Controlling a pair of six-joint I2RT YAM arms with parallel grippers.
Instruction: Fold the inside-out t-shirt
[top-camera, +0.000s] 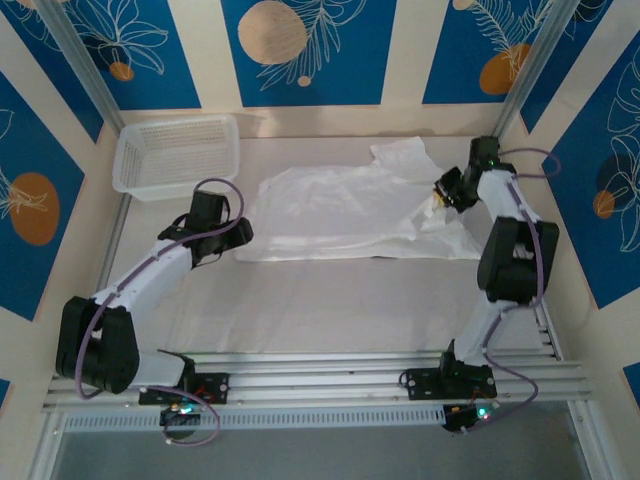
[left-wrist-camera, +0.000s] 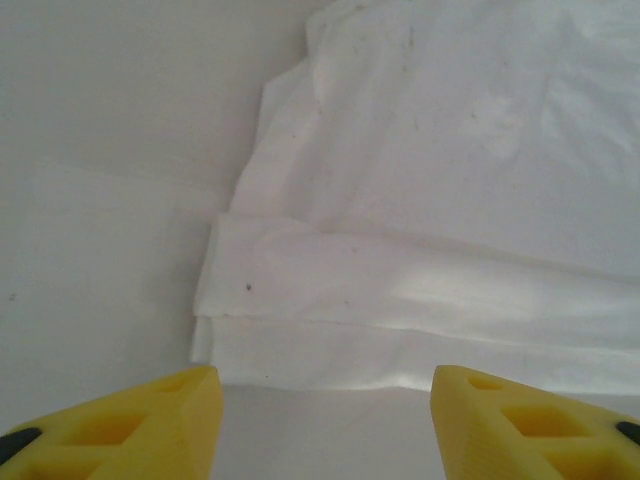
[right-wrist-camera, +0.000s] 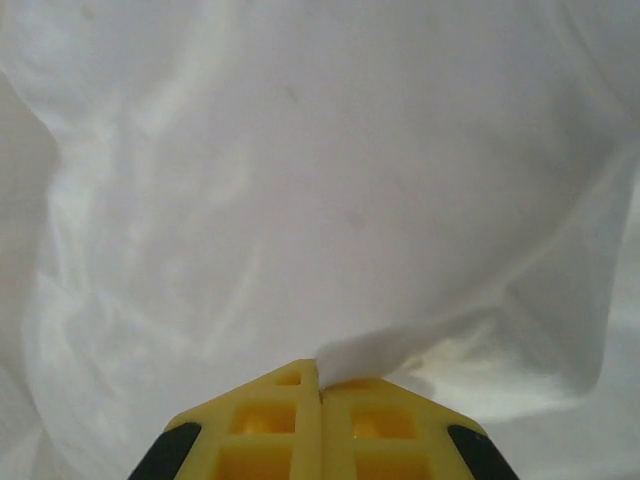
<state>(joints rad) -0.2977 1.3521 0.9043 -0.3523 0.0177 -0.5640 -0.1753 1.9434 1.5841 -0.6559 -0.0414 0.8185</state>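
The white worktop is covered across its far middle by the inside-out t-shirt, with a white mesh basket set at far left. The left gripper is held near the shirt's folded corner, jaws wide apart and empty. A pinch of cloth at the shirt's right side is clamped in the right gripper, jaws pressed together.

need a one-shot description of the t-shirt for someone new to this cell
Start at the white table between the two arms; the t-shirt lies spread across its far half, right of the mesh basket. It is the only soft, wrinkled white cloth, unlike the rigid basket, and the right gripper is pinching its right side.
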